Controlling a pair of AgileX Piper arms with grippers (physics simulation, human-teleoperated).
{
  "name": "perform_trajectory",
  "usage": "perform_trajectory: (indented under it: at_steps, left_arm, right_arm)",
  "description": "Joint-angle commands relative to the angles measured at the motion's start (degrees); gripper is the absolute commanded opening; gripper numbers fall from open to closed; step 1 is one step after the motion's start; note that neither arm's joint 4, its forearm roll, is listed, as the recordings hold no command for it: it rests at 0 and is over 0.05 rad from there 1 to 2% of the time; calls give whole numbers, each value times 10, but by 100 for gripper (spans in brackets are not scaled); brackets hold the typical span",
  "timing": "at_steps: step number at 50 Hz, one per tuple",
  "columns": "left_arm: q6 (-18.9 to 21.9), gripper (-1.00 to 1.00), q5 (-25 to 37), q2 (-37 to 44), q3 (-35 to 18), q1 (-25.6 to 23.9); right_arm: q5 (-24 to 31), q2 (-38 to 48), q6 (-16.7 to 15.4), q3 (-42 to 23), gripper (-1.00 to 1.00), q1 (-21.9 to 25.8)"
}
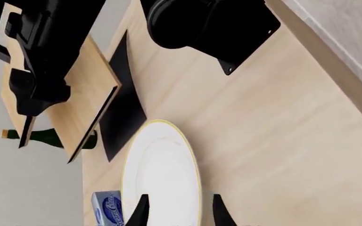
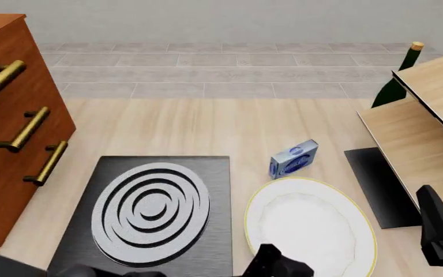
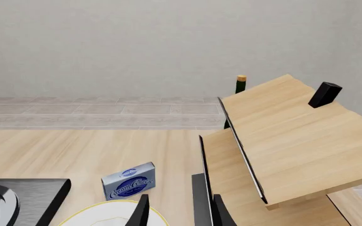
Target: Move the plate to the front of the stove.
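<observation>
In the left wrist view we see the large round white plate with a thin yellow-gold rim [image 1: 162,174] lying flat on the light wooden table [image 1: 263,117], nothing on it. The left gripper [image 1: 176,212] has its two dark fingertips [image 1: 138,213] apart, one over each side of the plate; we cannot tell if they touch it. Just beside the plate: a small blue-and-white carton [image 1: 108,207] and a narrow plain black mat [image 1: 121,115]. Past those, a stepped light-wood shelf [image 1: 74,103] and a green bottle with a cork [image 1: 43,136]. The right arm [image 1: 39,52] crosses this view.

In the front view the plate [image 2: 310,225] sits just right of the flat black rectangular stove with grey concentric burner rings [image 2: 154,213], close but apart. The carton [image 2: 294,158] stands just behind the plate. A brown wooden drawer cabinet with brass handles [image 2: 10,127] stands at left. The left arm comes in at the near edge over the plate's near rim; the right arm sits low by the shelf.

In the right wrist view the right gripper [image 3: 176,212] hangs above the table, fingers parted with nothing between them, pointed toward the shelf [image 3: 288,141].
</observation>
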Motion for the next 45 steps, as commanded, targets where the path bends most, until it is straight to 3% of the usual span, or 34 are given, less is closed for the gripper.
perform_trajectory:
  at_steps: [1,45]
  left_arm:
    - [7,100,5,6,-7,11]
    - [36,100,-19,60,-15,43]
  right_arm:
    - [0,0,0,0,100,0]
    - [0,0,0,0,100,0]
